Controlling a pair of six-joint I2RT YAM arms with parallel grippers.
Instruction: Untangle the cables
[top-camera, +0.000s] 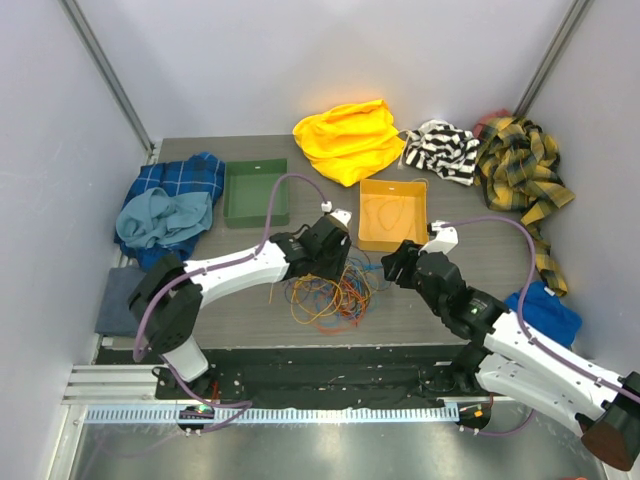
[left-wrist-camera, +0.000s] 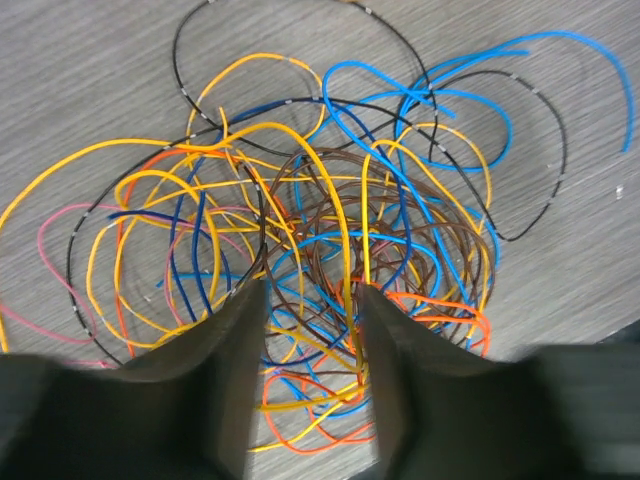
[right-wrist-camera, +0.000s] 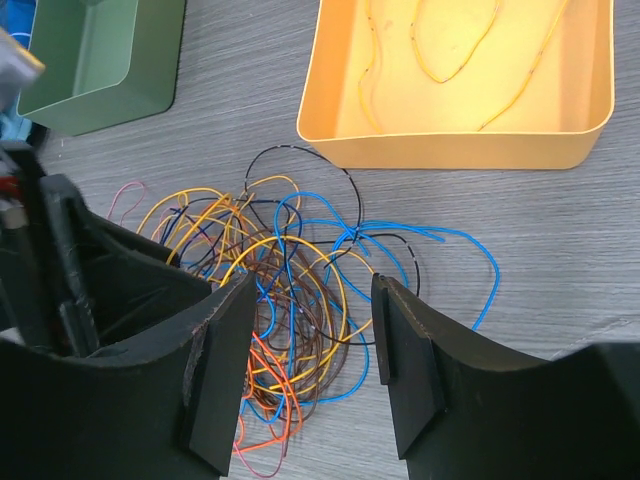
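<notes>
The cables (top-camera: 328, 296) lie in a tangled pile of orange, yellow, blue, brown, black and pink loops on the grey table between the two arms. My left gripper (top-camera: 335, 264) is right above the pile's far side. In the left wrist view it (left-wrist-camera: 310, 292) is open, and several cables (left-wrist-camera: 330, 200) run between and under its jaws. My right gripper (top-camera: 392, 268) is at the pile's right edge. In the right wrist view it (right-wrist-camera: 312, 290) is open and empty above the cables (right-wrist-camera: 300, 270).
An orange bin (top-camera: 424, 212) holding a few yellow cables stands behind the pile and shows in the right wrist view (right-wrist-camera: 450, 152). A green bin (top-camera: 230, 195) stands back left. Clothes lie along the back and sides: a yellow cloth (top-camera: 348, 138), a striped cloth (top-camera: 440, 150), a plaid cloth (top-camera: 520, 165) and blue cloths (top-camera: 165, 205).
</notes>
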